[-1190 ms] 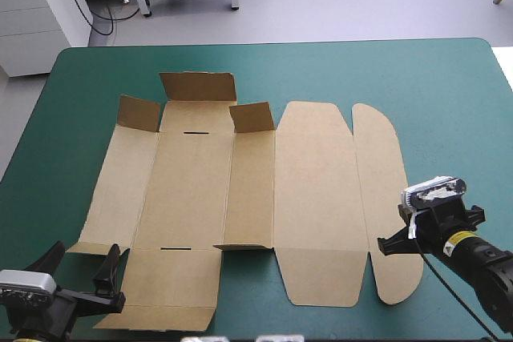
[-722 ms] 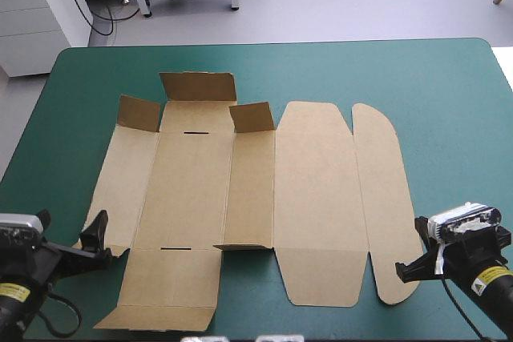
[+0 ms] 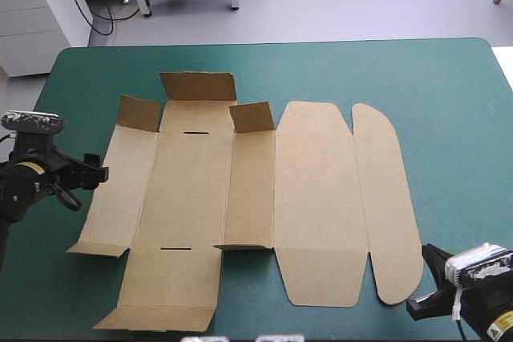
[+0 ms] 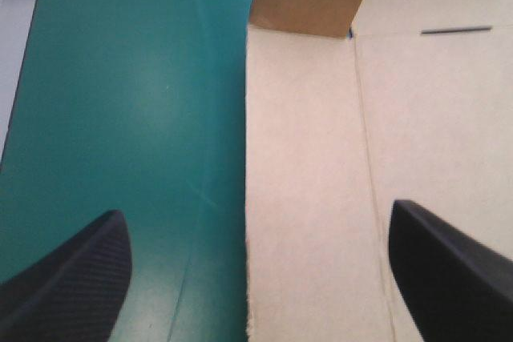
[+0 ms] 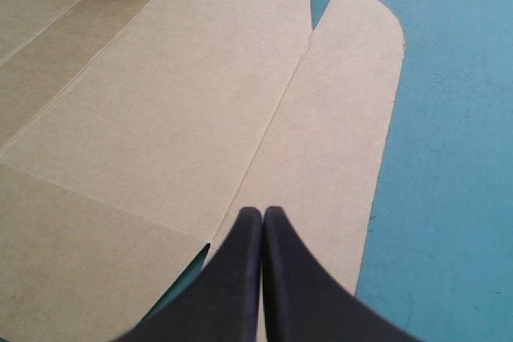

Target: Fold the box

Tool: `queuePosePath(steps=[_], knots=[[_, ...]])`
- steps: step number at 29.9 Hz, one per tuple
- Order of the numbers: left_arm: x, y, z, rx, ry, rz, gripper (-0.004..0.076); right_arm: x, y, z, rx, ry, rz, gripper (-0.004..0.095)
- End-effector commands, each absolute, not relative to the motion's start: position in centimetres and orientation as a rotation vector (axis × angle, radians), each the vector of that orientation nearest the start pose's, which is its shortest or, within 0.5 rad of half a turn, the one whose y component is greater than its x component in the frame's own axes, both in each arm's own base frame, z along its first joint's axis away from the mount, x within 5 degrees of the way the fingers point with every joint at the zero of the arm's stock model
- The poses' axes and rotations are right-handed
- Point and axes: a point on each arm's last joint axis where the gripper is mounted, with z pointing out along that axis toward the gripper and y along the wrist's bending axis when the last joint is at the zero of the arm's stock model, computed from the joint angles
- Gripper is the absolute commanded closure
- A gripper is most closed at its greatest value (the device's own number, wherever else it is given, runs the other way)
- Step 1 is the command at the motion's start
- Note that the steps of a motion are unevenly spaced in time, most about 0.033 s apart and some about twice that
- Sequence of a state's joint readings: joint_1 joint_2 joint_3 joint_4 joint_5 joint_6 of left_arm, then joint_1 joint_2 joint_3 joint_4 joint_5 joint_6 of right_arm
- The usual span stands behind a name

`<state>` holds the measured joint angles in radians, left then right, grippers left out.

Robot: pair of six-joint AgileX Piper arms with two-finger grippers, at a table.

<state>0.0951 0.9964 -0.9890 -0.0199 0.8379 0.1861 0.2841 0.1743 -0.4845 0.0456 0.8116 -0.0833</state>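
Observation:
The brown box [image 3: 313, 198] lies as a cut sheet spread on the teal-green cover. Three small flaps [image 3: 197, 86] stand raised along its far side, and the rounded lid flap [image 3: 385, 198] lies flat at the right. My left gripper [image 3: 98, 172] is at the sheet's left edge. In the left wrist view this gripper [image 4: 255, 212] is open, and the box's edge [image 4: 321, 158] runs between the fingers. My right gripper [image 3: 421, 300] sits off the rounded flap's near end. In its own view the right gripper [image 5: 263, 212] is shut, its tip over that flap [image 5: 337, 118].
Bare teal-green cover [image 3: 457, 118] stretches to the right of the sheet and along the far side. The sheet's near flap [image 3: 164, 286] reaches almost to the table's front edge. A narrow strip of cover [image 3: 56, 118] lies left of the box.
My left arm has swung from the near left corner toward the far side, along the sheet's left edge. My right arm has drawn back toward the near right corner.

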Motion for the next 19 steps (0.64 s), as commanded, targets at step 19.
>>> queuePosePath(steps=[19], knots=[[24.6, 9.2, 28.9, -0.236, 2.622, -0.276, 0.0104, 2.3, 1.4, 30.1, -0.399, 1.818, 0.195, 0.0928]])
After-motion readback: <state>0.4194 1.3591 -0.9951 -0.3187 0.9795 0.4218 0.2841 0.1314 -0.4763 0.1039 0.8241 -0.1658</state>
